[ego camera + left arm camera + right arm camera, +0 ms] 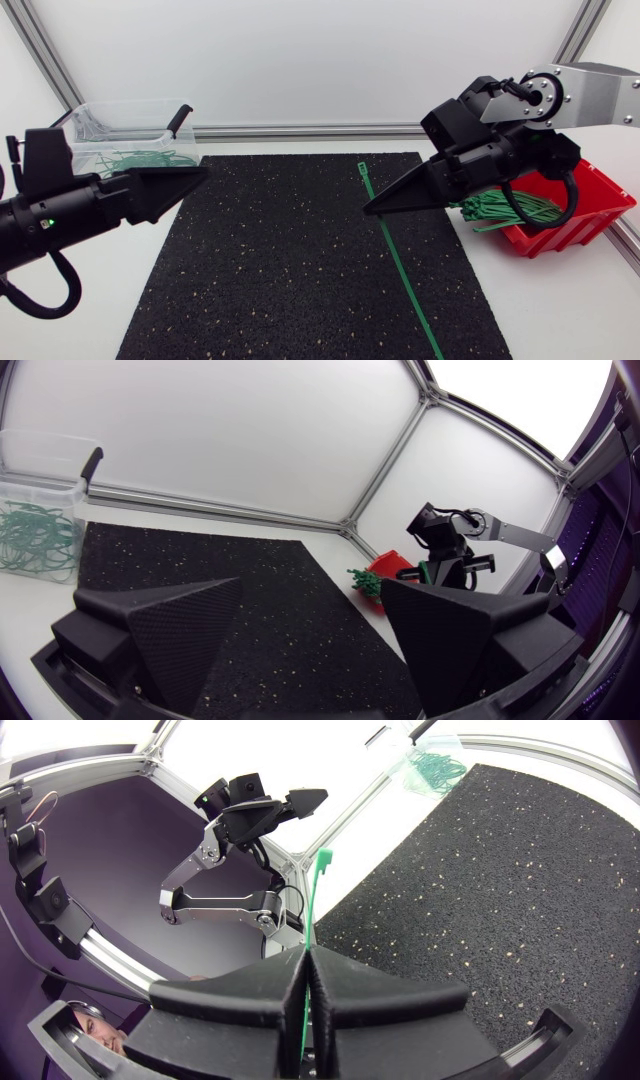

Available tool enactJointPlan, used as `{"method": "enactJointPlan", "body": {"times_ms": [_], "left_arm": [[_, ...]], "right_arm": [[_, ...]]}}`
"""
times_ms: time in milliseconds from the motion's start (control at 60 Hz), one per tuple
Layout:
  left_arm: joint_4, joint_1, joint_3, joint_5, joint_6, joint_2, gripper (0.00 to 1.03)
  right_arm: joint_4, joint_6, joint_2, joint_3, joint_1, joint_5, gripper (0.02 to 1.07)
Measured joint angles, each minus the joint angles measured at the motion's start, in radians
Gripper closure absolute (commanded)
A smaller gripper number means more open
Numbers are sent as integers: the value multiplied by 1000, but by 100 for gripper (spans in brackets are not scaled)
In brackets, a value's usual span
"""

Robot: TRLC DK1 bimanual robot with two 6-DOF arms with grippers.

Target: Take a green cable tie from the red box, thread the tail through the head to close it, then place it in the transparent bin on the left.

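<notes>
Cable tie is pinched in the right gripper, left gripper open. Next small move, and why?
Probably bring the left gripper across to the long free tail of the tie: it is straight, unthreaded, and held only by the right gripper near its head, while the left hangs open and apart.

Open room lies over the middle of the black mat [280, 260] between the two arms, barred only by the green cable tie [400, 262] slanting down its right side from the clamped right gripper [372, 208]. The spread-fingered left gripper [195, 178] hangs just before the transparent bin [90, 120], while the right arm overhangs the red box [590, 215].
</notes>
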Motion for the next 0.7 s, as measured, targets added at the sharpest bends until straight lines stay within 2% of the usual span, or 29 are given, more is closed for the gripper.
{"method": "enactJointPlan", "body": {"times_ms": [167, 350, 550, 700], "left_arm": [[52, -74, 71, 122, -53, 129, 7], [135, -146, 126, 201, -121, 257, 4], [153, -205, 191, 233, -171, 329, 4], [219, -255, 229, 239, -224, 356, 4]], "right_arm": [[24, 0, 47, 0, 2, -67, 101], [45, 4, 59, -1, 48, -109, 101], [71, 4, 59, -1, 85, -150, 101], [87, 4, 59, -1, 92, -164, 101]]}}
